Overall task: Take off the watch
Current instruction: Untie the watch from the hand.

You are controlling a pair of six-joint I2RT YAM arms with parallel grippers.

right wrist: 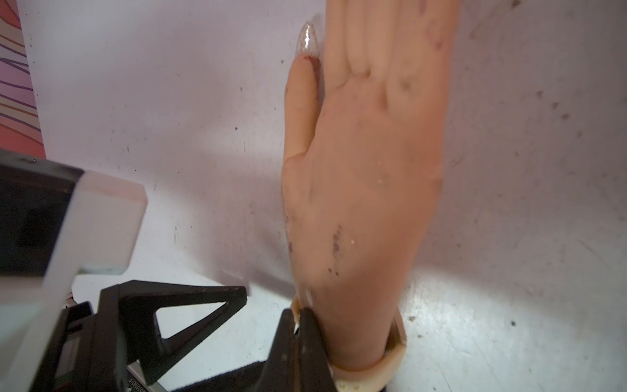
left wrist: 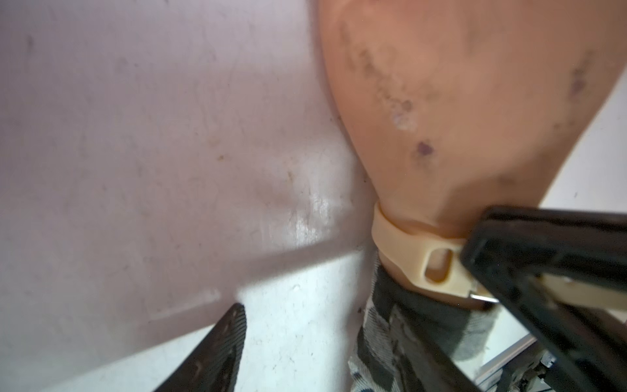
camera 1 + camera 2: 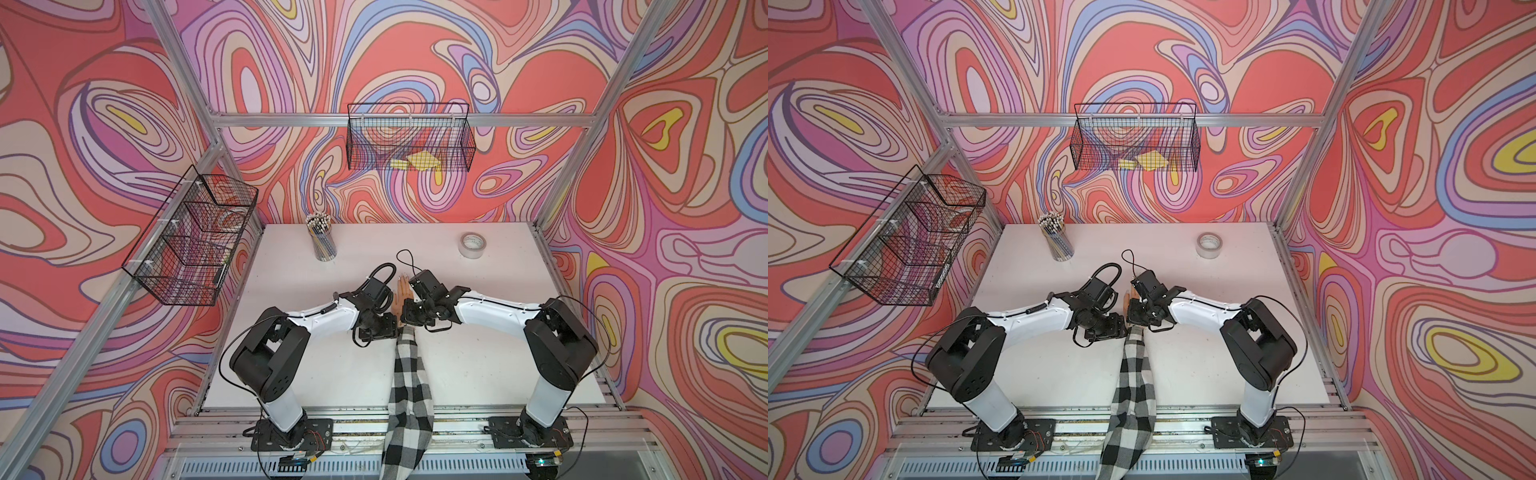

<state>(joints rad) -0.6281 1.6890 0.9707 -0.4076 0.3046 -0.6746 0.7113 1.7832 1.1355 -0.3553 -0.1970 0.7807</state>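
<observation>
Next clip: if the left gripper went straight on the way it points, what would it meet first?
Probably the watch strap at the side of the mannequin wrist, just ahead of the open jaws of the left gripper; depth is unclear.

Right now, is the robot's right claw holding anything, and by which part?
Yes: the right gripper is shut on the watch, pinching its beige strap near the metal buckle, on the thumb side of the mannequin hand's wrist.
</observation>
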